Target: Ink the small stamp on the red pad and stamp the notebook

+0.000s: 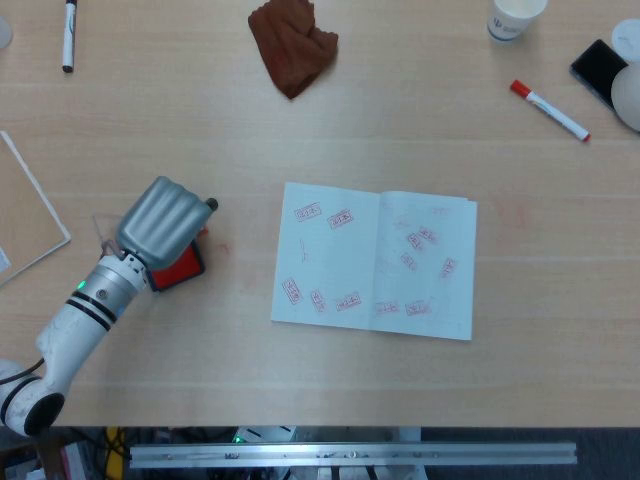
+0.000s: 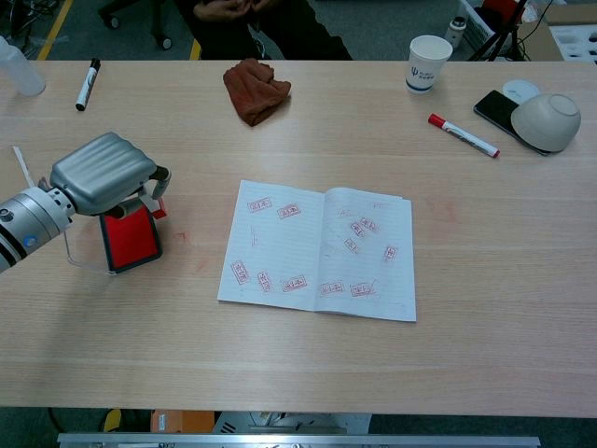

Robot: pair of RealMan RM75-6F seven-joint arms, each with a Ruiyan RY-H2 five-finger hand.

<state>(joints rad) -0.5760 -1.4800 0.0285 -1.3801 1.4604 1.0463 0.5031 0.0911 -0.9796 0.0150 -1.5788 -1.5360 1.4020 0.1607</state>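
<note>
Pinching the small stamp (image 2: 154, 198), the fingers (image 2: 155, 177) of the left hand (image 2: 103, 174) hold it at the far edge of the red pad (image 2: 130, 237). The notebook (image 2: 319, 248) lies open on the surface (image 2: 485, 280), well apart to the right, already bearing red imprints.

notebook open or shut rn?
Open. The notebook lies spread flat on the table, both pages showing, red stamp marks across them.

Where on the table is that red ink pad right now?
The red ink pad lies near the table's left side, just under the left robot hand and well left of the open notebook.
</note>
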